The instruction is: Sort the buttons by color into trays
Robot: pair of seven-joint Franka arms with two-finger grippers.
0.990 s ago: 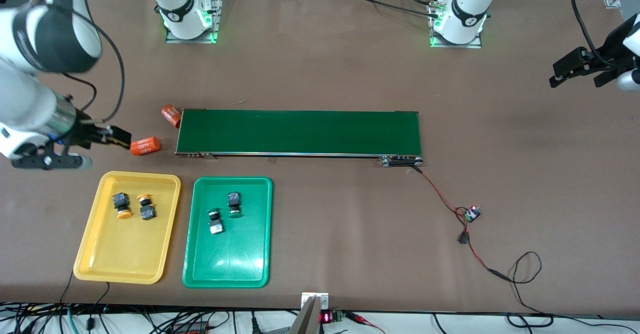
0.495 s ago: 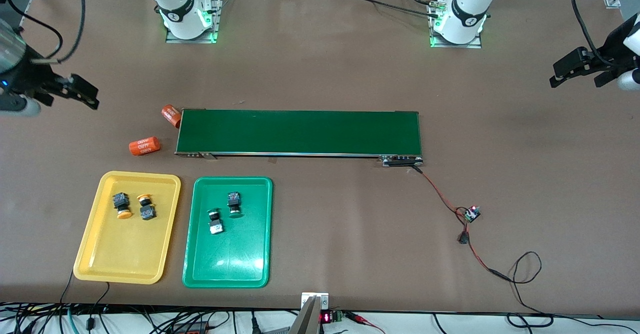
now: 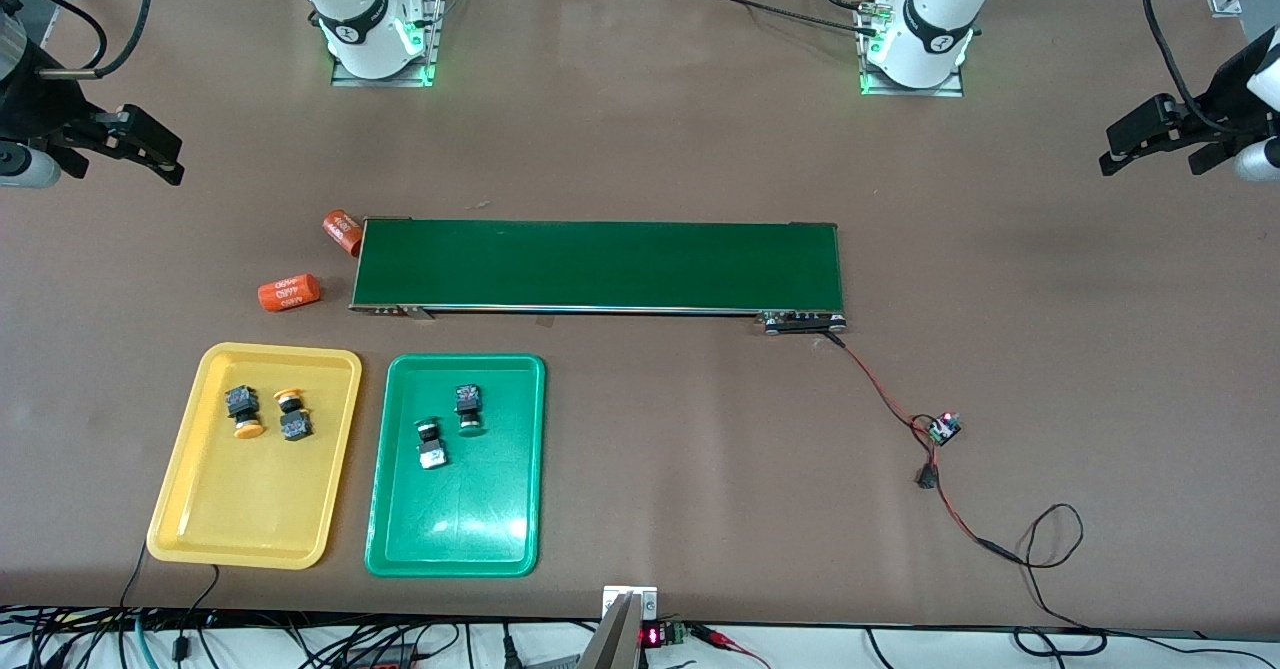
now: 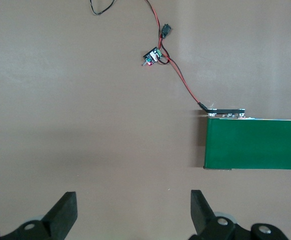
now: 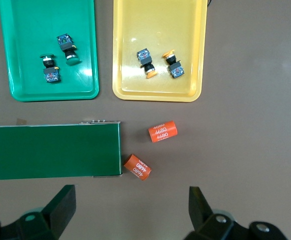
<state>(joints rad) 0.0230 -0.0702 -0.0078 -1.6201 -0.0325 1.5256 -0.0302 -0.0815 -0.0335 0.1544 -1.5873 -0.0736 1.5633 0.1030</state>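
Right pincer [image 3: 150, 154] hangs wide open and empty over the bare surface [image 3: 640, 149] at the right arm's end, waiting.

Yellow tray [image 3: 200, 529] holds both yellow buttons [image 3: 245, 414] [image 3: 291, 413], lying on their sides just beside each other, not touching. Green tray [image 3: 400, 549], just beside it toward the conveyor's middle, holds both green buttons [image 3: 431, 444] [image 3: 468, 407], also tipped over and apart. Sort looks complete from this layout.

Two orange "4680" cylinders [image 3: 289, 292] [image 3: 342, 232] lie on the surface by the end of the conveyor belt [image 3: 600, 264], farther from the camera than the trays. Not task items.

Handling, my read: buttons are light, rigid plastic and not fragile. The round cap is probably slick and will roll; the square black body gives flat parallel faces, so pinch across the body. Trays are thin and likely slide if nudged.

Left pincer [image 3: 1130, 144] also stands open and empty, over the surface at the left arm's end, well clear of the small controller board [image 3: 943, 428] and its wires.
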